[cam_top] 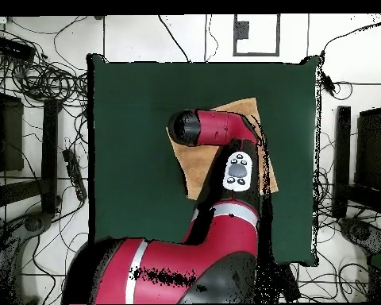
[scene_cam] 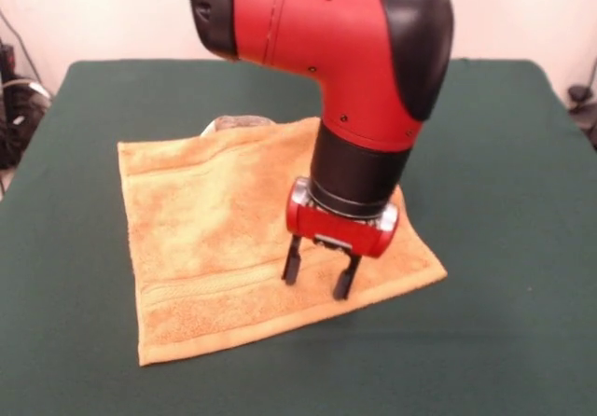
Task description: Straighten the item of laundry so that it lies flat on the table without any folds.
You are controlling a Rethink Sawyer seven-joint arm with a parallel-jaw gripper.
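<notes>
One orange-tan towel (scene_cam: 219, 239) lies on one dark green table (scene_cam: 504, 248), spread nearly flat and turned askew to the table edges, its far corner slightly bunched. One red arm's gripper (scene_cam: 322, 279) hangs above the towel's near-right part, fingers apart and empty. Cables litter the floor (cam_top: 43, 119) around the table.

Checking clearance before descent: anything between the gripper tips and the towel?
Nothing. In the front view the open gripper hangs over the orange-tan towel near its front border band, with only bare terry beneath the tips. In the overhead view the arm hides that spot.
</notes>
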